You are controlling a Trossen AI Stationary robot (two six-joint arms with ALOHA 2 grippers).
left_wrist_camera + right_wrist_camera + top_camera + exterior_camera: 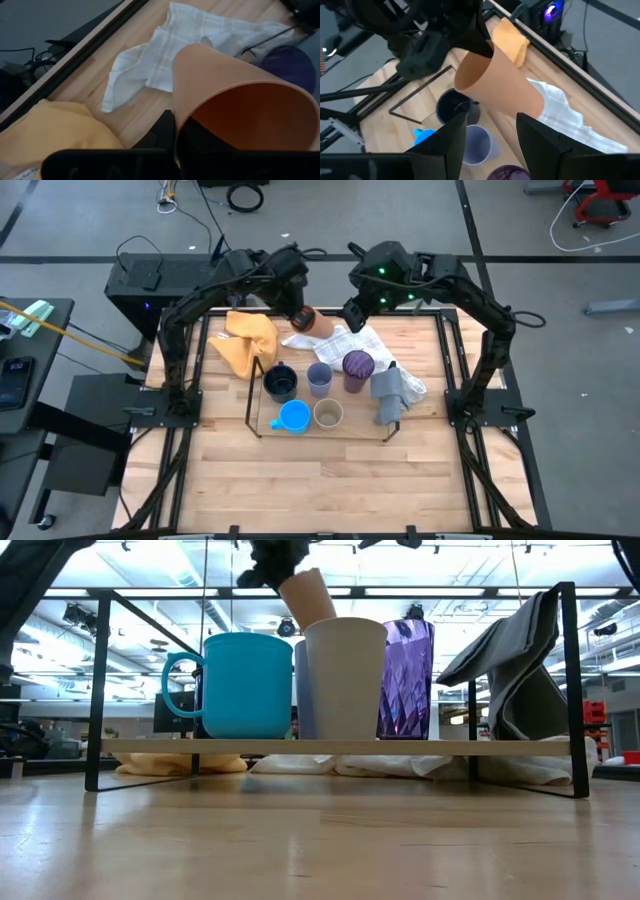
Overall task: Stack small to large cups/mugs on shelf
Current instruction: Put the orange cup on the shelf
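Wooden surface (300,480) carries the shelf (260,425) with five cups: bright blue mug (293,417) and tan cup (328,414) near, navy mug (281,383), lavender cup (320,378) and purple cup (358,364) far. Held aloft beyond them, the orange cup (322,323) sits clamped by its rim in the left pincer (300,315), long axis tilted, mouth toward that pincer. The right pincer (487,137) hovers partly open just beside the cup's base. Grey cloth (390,395) hides the shelf's right end.

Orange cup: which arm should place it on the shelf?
Left. Its end effector already grips the orange cup aloft behind the shelf. The right end effector hovers open beside it, empty.
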